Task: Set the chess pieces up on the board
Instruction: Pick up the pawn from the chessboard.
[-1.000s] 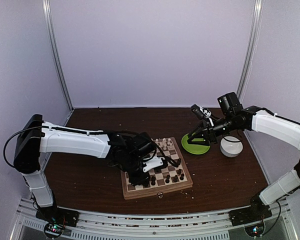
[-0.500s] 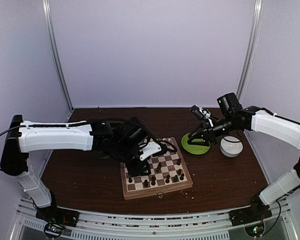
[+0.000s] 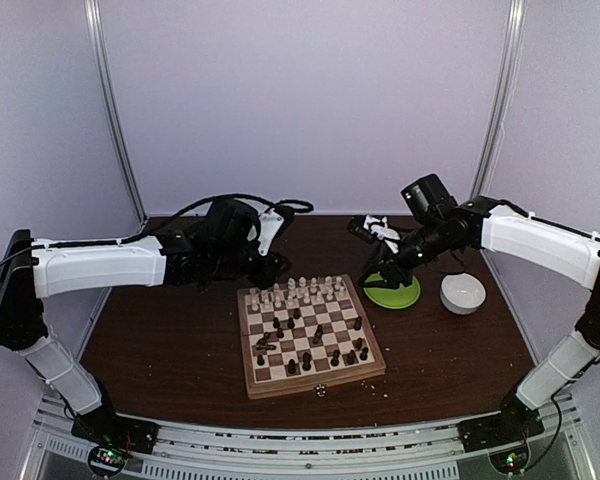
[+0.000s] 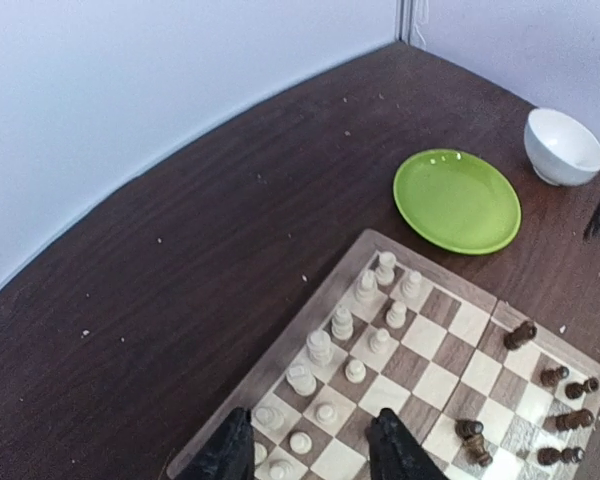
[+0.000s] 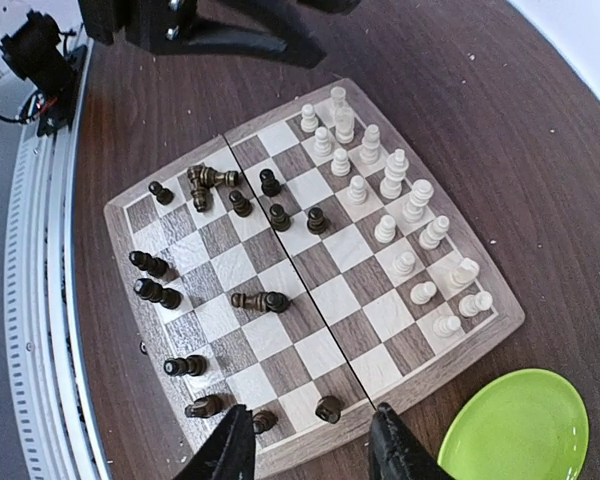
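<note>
The board (image 3: 315, 383) lies in the middle of the table. Cream pieces (image 3: 295, 292) stand in its two far rows. Dark pieces (image 3: 335, 352) are scattered over its near half, some lying on their sides. My left gripper (image 3: 273, 263) hovers over the board's far left corner, open and empty; the left wrist view (image 4: 310, 450) shows cream pieces (image 4: 320, 347) below it. My right gripper (image 3: 382, 279) is open and empty above the board's right edge. The right wrist view (image 5: 312, 445) shows the board's rim (image 5: 320, 450) below it and a fallen dark piece (image 5: 258, 300).
A round green plate (image 3: 392, 290) lies right of the board, under my right arm. A white bowl (image 3: 463, 293) stands further right. A small metal clasp sits at the board's front edge. The booth walls stand close behind.
My left gripper has lifted off the board's left half and drawn back to its far left corner. My right gripper has moved left from over the green plate to the board's right edge.
</note>
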